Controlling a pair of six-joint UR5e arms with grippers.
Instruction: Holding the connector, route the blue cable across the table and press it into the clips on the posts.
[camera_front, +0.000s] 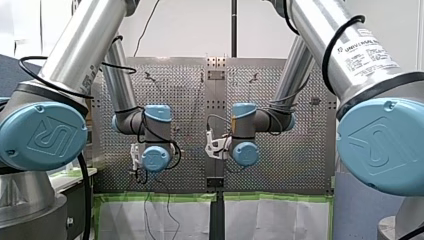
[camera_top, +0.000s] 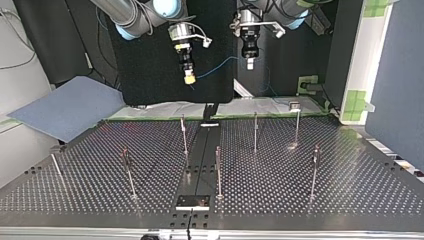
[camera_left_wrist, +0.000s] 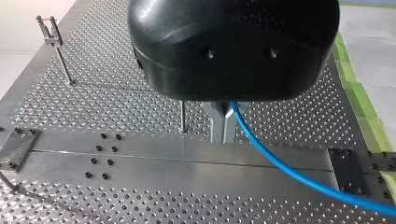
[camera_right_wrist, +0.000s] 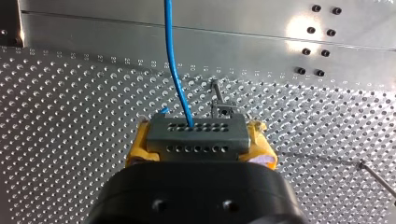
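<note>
Perforated table fills the middle of the front view, both arms hanging over it, grippers too small to read there. Top view: clip posts all bare, and the blue cable sags between the two raised grippers, clear of snags. Left wrist view: left gripper has its metal fingers pinched on the cable, likely as a guide. Right wrist view: right gripper clamps the connector between its yellow pads, anchoring that end.

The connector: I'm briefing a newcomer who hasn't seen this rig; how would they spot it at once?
Start at the perforated table, then find my right end effector above it, the one with yellow pads. Between those pads sits the connector, a grey block with two rows of small holes; the blue cable runs out of it.
</note>
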